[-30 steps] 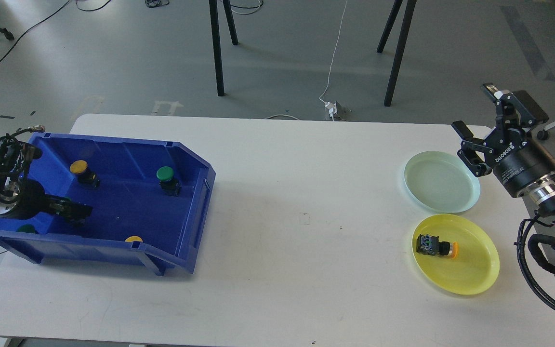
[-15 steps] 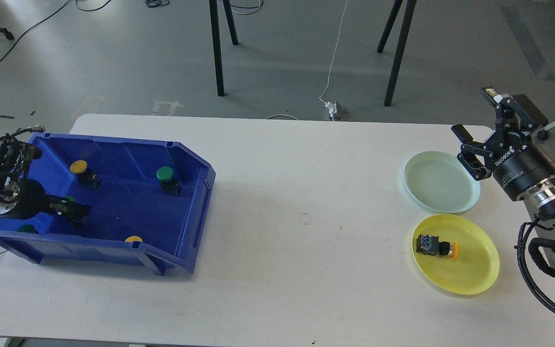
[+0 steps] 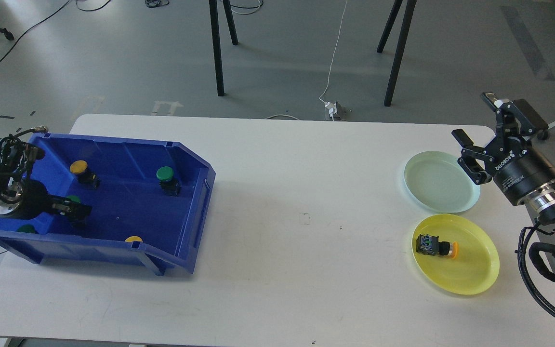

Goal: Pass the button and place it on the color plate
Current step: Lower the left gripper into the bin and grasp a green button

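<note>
A blue bin point(image 3: 195, 217) at the left holds several buttons: a yellow one point(image 3: 78, 167), a green one point(image 3: 165, 174), a green one point(image 3: 27, 228) and a yellow one point(image 3: 134, 239) near the front wall. My left gripper point(image 3: 78, 212) is low inside the bin, right next to another green button point(image 3: 72, 198); its dark fingers cannot be told apart. My right gripper point(image 3: 473, 117) is open and empty, above the far right edge of the pale green plate point(image 3: 439, 185). A yellow plate point(image 3: 475, 265) holds an orange-capped button point(image 3: 435, 246) lying on its side.
The white table point(image 3: 301, 193) stretches between the bin and the plates. My right arm's thick joints and cables point(image 3: 547, 226) sit just right of both plates. Table edges lie near the bin's left side and the plates' right side.
My left gripper has partly closed, almost in place, inside the bin, showing more of the green button beside it. My right gripper has shifted a little down. The buttons have not moved.
</note>
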You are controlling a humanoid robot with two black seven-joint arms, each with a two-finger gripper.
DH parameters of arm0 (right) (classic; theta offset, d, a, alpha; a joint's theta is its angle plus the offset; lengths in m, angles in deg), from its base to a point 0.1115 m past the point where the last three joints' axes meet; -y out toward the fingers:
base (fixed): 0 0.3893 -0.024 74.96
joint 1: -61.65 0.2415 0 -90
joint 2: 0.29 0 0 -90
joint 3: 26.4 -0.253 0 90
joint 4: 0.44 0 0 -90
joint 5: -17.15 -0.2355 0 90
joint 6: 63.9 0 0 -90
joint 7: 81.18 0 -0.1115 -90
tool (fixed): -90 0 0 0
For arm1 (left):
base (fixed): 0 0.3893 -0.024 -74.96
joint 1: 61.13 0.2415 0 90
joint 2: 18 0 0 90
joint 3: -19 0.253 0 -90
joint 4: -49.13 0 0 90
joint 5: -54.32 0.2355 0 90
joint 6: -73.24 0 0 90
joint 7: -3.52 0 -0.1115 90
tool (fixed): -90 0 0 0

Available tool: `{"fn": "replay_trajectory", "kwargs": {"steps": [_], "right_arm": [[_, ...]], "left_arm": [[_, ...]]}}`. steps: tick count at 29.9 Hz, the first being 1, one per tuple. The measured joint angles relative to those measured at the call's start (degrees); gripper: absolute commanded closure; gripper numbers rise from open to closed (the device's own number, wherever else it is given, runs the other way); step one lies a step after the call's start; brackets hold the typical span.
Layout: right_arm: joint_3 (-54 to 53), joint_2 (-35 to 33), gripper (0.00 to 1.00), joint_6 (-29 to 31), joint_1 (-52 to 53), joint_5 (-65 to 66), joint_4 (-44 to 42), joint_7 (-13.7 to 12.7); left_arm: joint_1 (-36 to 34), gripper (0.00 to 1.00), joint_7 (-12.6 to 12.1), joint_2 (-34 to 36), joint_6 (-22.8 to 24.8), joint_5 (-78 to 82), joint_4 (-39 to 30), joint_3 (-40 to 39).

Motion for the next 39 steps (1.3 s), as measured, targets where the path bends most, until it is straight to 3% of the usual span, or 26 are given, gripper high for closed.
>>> {"fn": "replay_trajectory", "kwargs": {"steps": [13,19,27,33,39], "right_arm": [[0.0,0.0,0.09,0.0,-0.1,0.0,0.2,0.0],[0.0,-0.1,0.09,0.0,-0.1,0.0,0.2,0.0],[0.0,-0.1,0.09,0.0,-0.4,0.0,0.2,0.1],[-0.2,-0.6,0.09,0.0,-0.9,0.0,0.2,0.2],[-0.2,-0.7,0.09,0.0,-1.0,0.0,0.2,0.5]], "left_arm": [[0.4,0.35,0.0,-2.0,0.0,0.0,4.0,0.0],[0.5,0.53,0.0,-2.0,0.0,0.1,4.1,0.0],[0.6,0.65,0.0,-2.9,0.0,0.3,5.2,0.0],[0.9,0.86,0.0,-5.7,0.0,0.4,9.3,0.0],[0.9,0.89,0.0,-6.1,0.0,0.3,10.1,0.0]]}}
